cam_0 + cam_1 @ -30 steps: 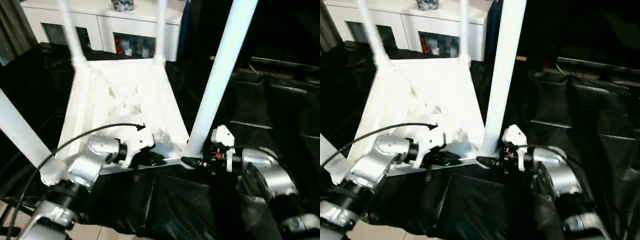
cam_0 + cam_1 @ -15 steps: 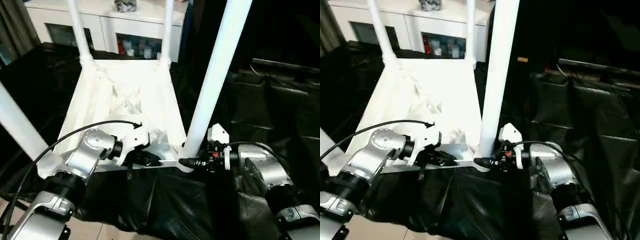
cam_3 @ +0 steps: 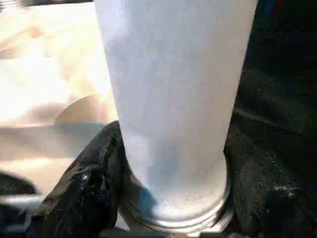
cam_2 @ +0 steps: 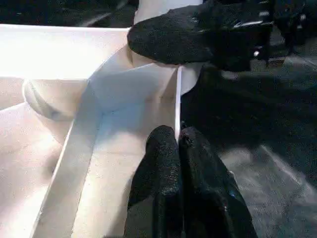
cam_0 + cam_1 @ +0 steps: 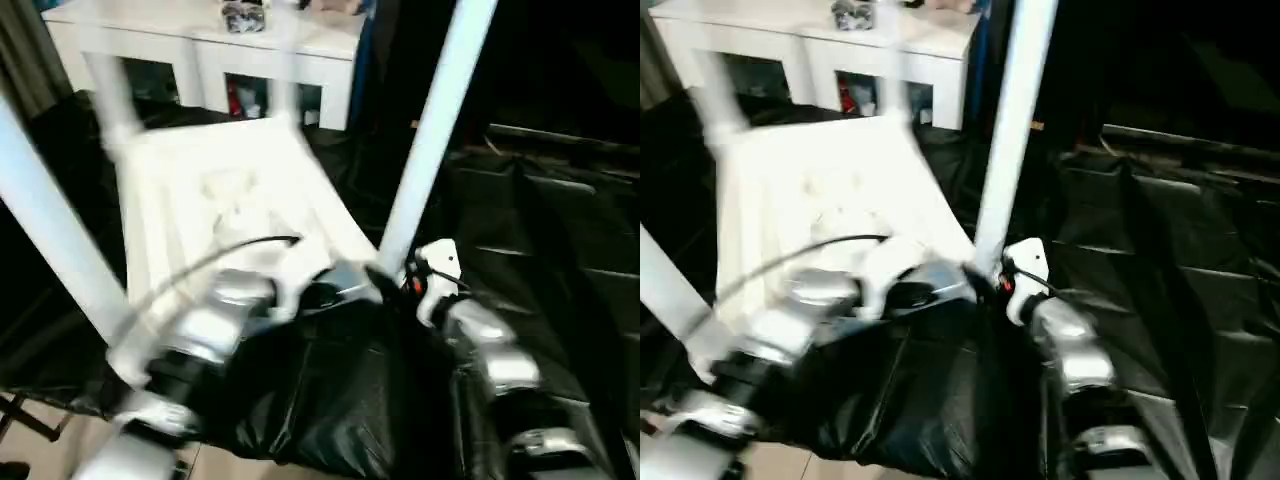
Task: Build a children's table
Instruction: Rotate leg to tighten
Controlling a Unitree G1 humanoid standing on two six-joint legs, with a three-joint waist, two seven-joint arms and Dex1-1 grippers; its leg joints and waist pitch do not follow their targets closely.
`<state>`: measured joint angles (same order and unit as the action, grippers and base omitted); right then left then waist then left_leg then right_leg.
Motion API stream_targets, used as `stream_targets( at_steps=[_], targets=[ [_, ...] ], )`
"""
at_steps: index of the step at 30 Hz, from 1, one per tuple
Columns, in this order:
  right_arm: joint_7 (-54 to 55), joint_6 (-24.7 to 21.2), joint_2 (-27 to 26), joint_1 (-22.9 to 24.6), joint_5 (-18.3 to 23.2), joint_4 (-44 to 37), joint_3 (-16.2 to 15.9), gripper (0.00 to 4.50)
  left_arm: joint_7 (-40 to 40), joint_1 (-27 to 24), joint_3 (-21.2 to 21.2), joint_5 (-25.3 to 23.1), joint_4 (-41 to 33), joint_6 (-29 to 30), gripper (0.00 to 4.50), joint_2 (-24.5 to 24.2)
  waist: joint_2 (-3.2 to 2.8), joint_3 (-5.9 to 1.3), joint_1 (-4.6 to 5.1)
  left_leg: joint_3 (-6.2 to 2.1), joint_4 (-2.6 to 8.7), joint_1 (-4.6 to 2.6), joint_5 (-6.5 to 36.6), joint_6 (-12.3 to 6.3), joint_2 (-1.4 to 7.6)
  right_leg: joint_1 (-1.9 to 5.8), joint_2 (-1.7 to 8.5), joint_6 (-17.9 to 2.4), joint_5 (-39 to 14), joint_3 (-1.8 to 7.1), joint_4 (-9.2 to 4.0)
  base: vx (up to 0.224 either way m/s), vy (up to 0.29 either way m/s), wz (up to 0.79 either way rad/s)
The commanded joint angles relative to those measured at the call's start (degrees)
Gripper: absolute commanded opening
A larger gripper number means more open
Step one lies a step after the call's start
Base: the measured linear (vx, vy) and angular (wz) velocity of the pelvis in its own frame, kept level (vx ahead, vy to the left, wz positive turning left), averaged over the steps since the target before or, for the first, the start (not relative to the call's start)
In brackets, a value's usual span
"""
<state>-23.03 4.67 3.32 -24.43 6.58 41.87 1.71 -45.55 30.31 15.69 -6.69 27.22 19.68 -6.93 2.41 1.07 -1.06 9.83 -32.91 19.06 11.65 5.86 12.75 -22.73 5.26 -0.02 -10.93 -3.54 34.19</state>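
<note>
All four legs up; the near right one is in the robot's grip at its base.

Closest to me, the right gripper (image 3: pixel 168 198) has its black fingers (image 3: pixel 84 193) clamped around the foot of the near right leg (image 5: pixel 430 140), right where it enters the corner socket, while the left gripper (image 4: pixel 179 148) pinches between its fingers the thin near rim of the upturned tabletop (image 5: pixel 230 190) lying on black sheeting (image 5: pixel 330 390). The near left leg (image 5: pixel 50 220) stands too, and the two far legs (image 5: pixel 112 90) rise beyond, before a white cabinet (image 5: pixel 200 50). I'd say only seating this last leg and flipping the table upright remain.
</note>
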Motion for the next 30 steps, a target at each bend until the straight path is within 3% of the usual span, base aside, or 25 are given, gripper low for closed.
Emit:
stream_targets(
  at_steps=[1, 3, 5, 8, 9, 14, 16, 18, 22, 25, 28, 29, 30],
  targets=[
    [0.37, -1.78, -3.69, 0.57, -2.90, 3.08, -4.55, 2.63, 1.17, -1.74, 4.41, -0.02, 2.54, 1.00, 0.00, 4.24, -0.06, -1.48, 0.10, 0.08, 4.65, 0.68, 19.93, -0.63, 0.04, 1.28, 1.95, -6.32, -25.21, 1.74, -5.64, 0.000, 0.000, 0.00],
    [0.13, -0.52, -4.63, 0.58, -3.82, 2.21, -5.89, 2.63, 2.04, -1.73, 4.42, -0.15, 2.46, 1.10, 0.00, 4.97, 0.01, -1.44, 0.08, 0.08, 4.72, 0.68, 20.21, -0.74, 0.09, 1.21, 1.88, -6.13, -24.54, 1.72, -5.68, 0.000, 0.000, 0.00],
    [-0.89, 1.29, -4.05, 0.85, -3.33, 1.41, -5.36, 3.18, 1.63, -1.99, 4.20, -0.26, 1.81, 1.01, 0.00, 4.50, 0.09, -1.49, 0.07, 0.07, 4.75, 0.79, 20.56, -0.99, 0.05, 1.27, 1.95, -5.94, -24.78, 1.74, -5.72, 0.000, 0.000, 0.00],
    [-3.48, 2.16, -2.58, 1.23, -1.48, 0.12, -4.05, 3.35, 0.55, -2.35, 4.08, -0.34, 1.05, 0.31, 0.00, 3.08, 0.23, -1.54, 0.09, 0.12, 4.74, 0.99, 20.08, -1.54, 0.07, 1.33, 1.96, -5.97, -24.26, 1.79, -5.70, 0.000, 0.000, 0.00],
    [-5.63, 2.53, -1.01, 1.74, -1.15, -1.31, -4.11, 3.61, 0.22, -2.42, 3.80, -0.29, 0.93, 0.10, 0.00, 2.33, 0.25, -1.55, -0.01, 0.16, 4.73, 1.07, 19.62, -1.86, 0.07, 1.38, 1.95, -6.05, -23.73, 1.82, -5.70, 0.000, 0.000, 0.00],
    [-15.24, 0.37, 6.70, 5.70, 2.61, -10.70, -3.10, 3.93, -0.83, -2.72, 2.73, -0.47, 1.03, -1.37, 0.00, -0.66, 0.68, -1.92, -0.96, 0.69, 4.21, 1.20, 12.97, -4.04, 0.21, 1.95, 1.75, -8.93, -13.13, 2.11, -4.64, 0.000, 0.000, 0.00],
    [-19.57, -1.74, 10.55, 8.04, 5.52, -15.55, -1.81, 4.16, -1.47, -3.09, 2.41, -0.45, 0.69, -1.80, 0.00, -1.61, 1.28, -1.93, -1.50, 0.97, 3.91, 1.21, 10.26, -5.76, 0.23, 2.23, 1.69, -10.10, -9.90, 2.11, -4.32, 0.000, 0.000, 0.00],
    [-21.64, -2.37, 12.46, 9.32, 6.78, -17.61, -1.29, 4.30, -1.70, -3.45, 2.32, -0.42, 0.29, -1.87, 0.00, -1.98, 1.30, -1.89, -1.89, 0.86, 3.89, 1.54, 8.88, -6.42, 0.28, 2.54, 1.91, -9.74, -9.66, 2.05, -4.18, 0.000, 0.000, 0.00],
    [-28.93, -6.06, 18.06, 13.84, 9.55, -24.29, -1.29, 4.30, -2.45, -4.85, 2.33, 0.00, -1.59, -2.44, 0.00, -3.00, 1.37, -1.49, -2.04, 0.72, 4.21, 1.43, 12.18, -5.58, 0.41, 2.24, 2.12, -7.98, -17.74, 1.96, -5.07, 0.000, 0.000, 0.00],
    [-35.79, -12.35, 22.18, 17.74, 13.00, -30.80, -3.07, 4.30, -0.83, -6.42, 1.10, 1.19, -3.29, -5.99, 0.00, -2.35, 1.28, -1.41, -2.18, 0.43, 4.49, 1.70, 13.82, -5.29, 0.45, 2.23, 1.96, -6.90, -19.45, 1.90, -5.27, 0.000, 0.000, 0.00],
    [-37.12, -13.40, 22.85, 18.26, 13.36, -32.10, -3.96, 4.30, -0.22, -7.14, -0.71, 3.49, -5.44, -6.47, 0.00, -1.15, 1.46, -1.43, -1.97, 0.31, 4.47, 1.93, 14.03, -4.81, 0.41, 2.22, 2.14, -6.25, -21.06, 1.81, -5.39, 0.000, 0.000, 0.00],
    [-37.24, -13.60, 22.84, 18.20, 13.44, -32.20, -4.08, 4.30, -0.30, -7.25, -1.06, 3.99, -5.92, -6.24, 0.00, -0.95, 1.42, -1.46, -1.99, 0.37, 4.42, 1.71, 14.11, -4.67, 0.45, 2.04, 2.16, -6.40, -21.22, 1.84, -5.38, 0.000, 0.000, 0.00],
    [-37.20, -14.13, 22.40, 17.48, 14.00, -32.32, -4.34, 4.33, -0.53, -8.39, -2.33, 6.22, -9.47, -4.87, 0.43, -0.16, 1.22, -1.60, -2.05, 0.35, 4.40, 1.56, 13.70, -4.43, 0.59, 1.98, 2.24, -7.18, -20.18, 1.89, -5.20, 0.000, 0.000, 0.00]
  ],
)
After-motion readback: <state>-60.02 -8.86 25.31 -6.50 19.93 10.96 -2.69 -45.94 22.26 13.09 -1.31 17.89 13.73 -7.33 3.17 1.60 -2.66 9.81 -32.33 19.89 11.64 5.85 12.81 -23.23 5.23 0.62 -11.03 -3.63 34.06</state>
